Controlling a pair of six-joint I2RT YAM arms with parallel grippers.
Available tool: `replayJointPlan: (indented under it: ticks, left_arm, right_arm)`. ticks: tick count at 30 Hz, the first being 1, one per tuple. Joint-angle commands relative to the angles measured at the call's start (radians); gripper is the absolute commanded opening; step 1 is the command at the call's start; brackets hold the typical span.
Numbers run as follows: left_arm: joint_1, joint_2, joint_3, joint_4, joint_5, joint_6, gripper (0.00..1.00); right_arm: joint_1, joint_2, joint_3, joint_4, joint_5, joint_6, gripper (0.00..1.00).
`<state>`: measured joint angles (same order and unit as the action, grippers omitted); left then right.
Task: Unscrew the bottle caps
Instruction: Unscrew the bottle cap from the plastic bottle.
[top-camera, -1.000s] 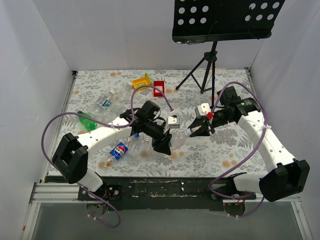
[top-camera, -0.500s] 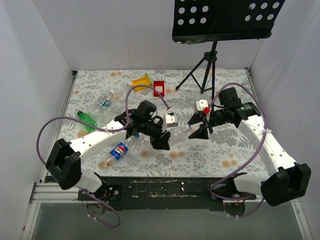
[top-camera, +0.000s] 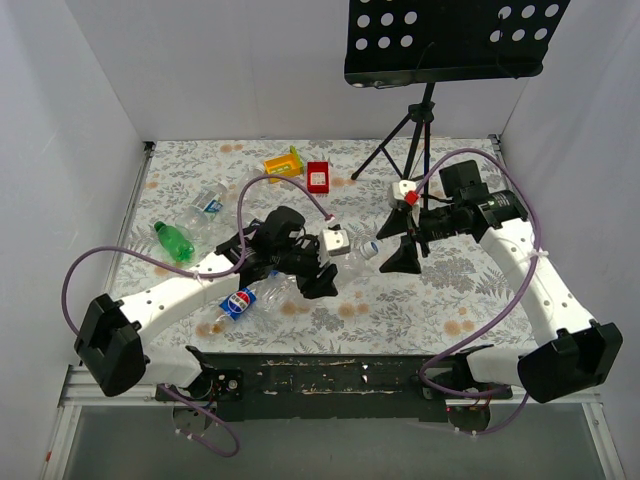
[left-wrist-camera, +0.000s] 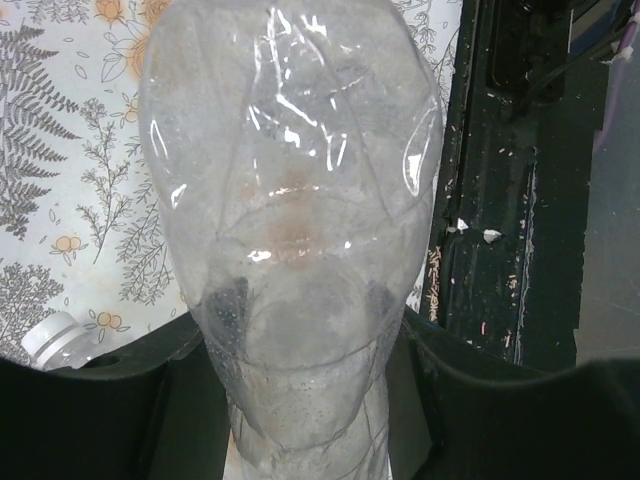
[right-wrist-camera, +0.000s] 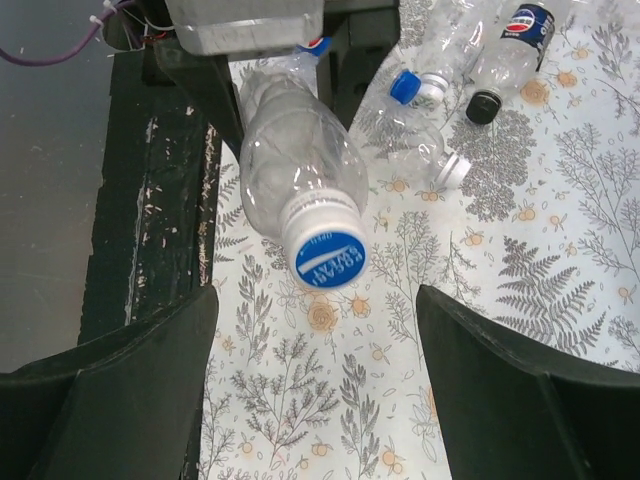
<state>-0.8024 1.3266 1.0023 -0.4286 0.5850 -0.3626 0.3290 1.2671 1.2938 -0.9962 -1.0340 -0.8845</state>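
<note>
Clear plastic bottle (left-wrist-camera: 290, 200) held over the middle of the floral counter (top-camera: 470, 290), capped.
The left gripper (top-camera: 312, 278) pinches the bottle's body; its round white blue-printed screw cap (right-wrist-camera: 325, 256) sits on the neck, facing the right gripper (top-camera: 402, 244), whose jaws stand spread, apart from it.

The glossy clear plastic bottle (right-wrist-camera: 295, 165) bears a smooth plastic cap (right-wrist-camera: 325, 255), above a matt printed table cover (right-wrist-camera: 520, 300).

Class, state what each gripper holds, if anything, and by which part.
The left gripper clamps the clear bottle around its body. The right gripper is open, holding nothing; the cap is untouched.
</note>
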Motion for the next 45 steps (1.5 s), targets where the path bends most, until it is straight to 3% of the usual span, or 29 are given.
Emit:
replayJointPlan:
  ticks: [1, 19, 32, 45]
  left_arm:
    - [-0.006, -0.089, -0.028, 0.059, -0.05, -0.029, 0.05]
    - [-0.012, -0.17, -0.087, 0.126, -0.149, -0.056, 0.04]
    - [-0.119, -0.124, -0.065, 0.126, -0.266, -0.035, 0.04]
    - [-0.158, -0.095, -0.059, 0.133, -0.31, -0.027, 0.04]
  right_arm:
    - [-0.022, -0.057, 0.012, -0.029, 0.02, 0.028, 0.88]
    - [-0.082, -0.127, -0.088, 0.028, -0.029, 0.153, 0.88]
    - [-0.103, -0.109, -0.088, 0.044, -0.063, 0.245, 0.88]
    - [-0.145, -0.1, -0.1, 0.059, -0.081, 0.298, 0.88]
